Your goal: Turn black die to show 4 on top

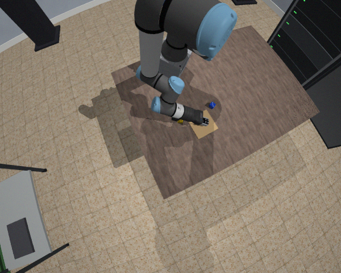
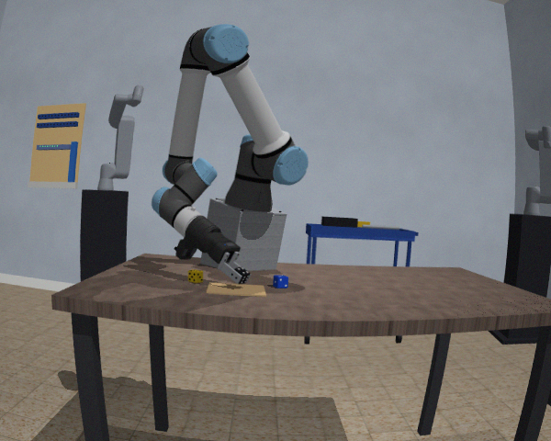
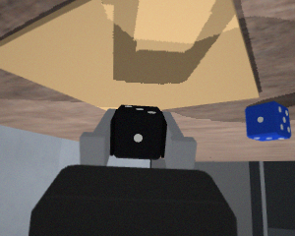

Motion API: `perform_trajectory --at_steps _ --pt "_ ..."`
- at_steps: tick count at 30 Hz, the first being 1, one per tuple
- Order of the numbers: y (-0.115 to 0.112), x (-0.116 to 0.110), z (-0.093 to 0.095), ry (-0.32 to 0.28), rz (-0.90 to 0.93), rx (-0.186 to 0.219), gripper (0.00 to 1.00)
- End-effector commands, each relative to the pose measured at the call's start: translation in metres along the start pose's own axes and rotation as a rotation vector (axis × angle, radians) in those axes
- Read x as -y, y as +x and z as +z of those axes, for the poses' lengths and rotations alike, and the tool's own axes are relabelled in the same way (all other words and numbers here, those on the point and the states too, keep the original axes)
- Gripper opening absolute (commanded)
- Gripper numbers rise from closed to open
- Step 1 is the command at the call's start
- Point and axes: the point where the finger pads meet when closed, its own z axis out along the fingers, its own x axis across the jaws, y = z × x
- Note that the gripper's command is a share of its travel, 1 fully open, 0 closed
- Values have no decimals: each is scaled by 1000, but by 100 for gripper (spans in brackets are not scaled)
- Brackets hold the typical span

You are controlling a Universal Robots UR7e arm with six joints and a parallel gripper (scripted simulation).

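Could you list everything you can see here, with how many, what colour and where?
black die: one, black with white pips, between the gripper's fingers
blue die: one, blue, on the table beside the mat
yellow die: one, yellow, on the table, other side of the mat
mat: one, tan, on the table
table: one, brown, under the arm
blue bench: one, by the back wall
wall panel: one, tan and blue, on the back wall
model arms: two, grey, on black pedestals
server rack: one, black, beyond the table
robot arm: one, grey, black and light blue, over the table
gripper: one, grey fingers, at the arm's end
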Motion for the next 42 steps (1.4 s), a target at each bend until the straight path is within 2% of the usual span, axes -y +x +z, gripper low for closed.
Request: perform_trajectory --at_steps 1,23,42 --pt "-2 0 0 1 -3 0 57" --pt "-2 1 0 1 -3 0 57" --pt "-2 10 5 1 -3 0 57"
